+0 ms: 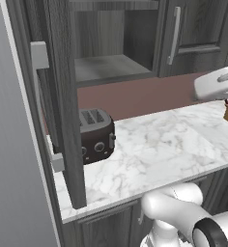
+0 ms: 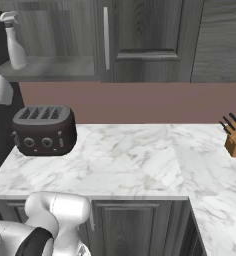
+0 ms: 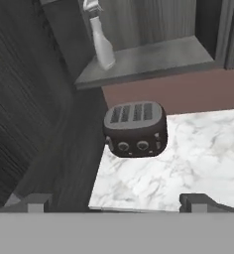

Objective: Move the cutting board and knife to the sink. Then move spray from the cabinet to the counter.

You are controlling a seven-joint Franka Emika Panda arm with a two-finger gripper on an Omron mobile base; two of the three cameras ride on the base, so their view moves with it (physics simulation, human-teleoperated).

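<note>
The spray (image 2: 14,41) is a slim pale bottle with a trigger head. It stands upright at the left end of the grey shelf (image 3: 153,58) in the open wall cabinet (image 1: 111,67), and the hand view looks down and across at the spray (image 3: 101,40) from a distance. My gripper (image 3: 116,202) is open, its fingertips (image 3: 37,202) far apart with nothing between them. It hovers well in front of the shelf, at about its height, over the front edge of the white marble counter (image 2: 130,160). The cutting board, knife and sink are out of view.
A dark toaster (image 3: 135,129) sits on the counter under the shelf. The cabinet's open door (image 1: 63,96) juts out at the left. A closed cabinet with a silver bar handle (image 2: 106,37) is right of the shelf. A tan knife block (image 2: 235,136) stands far right.
</note>
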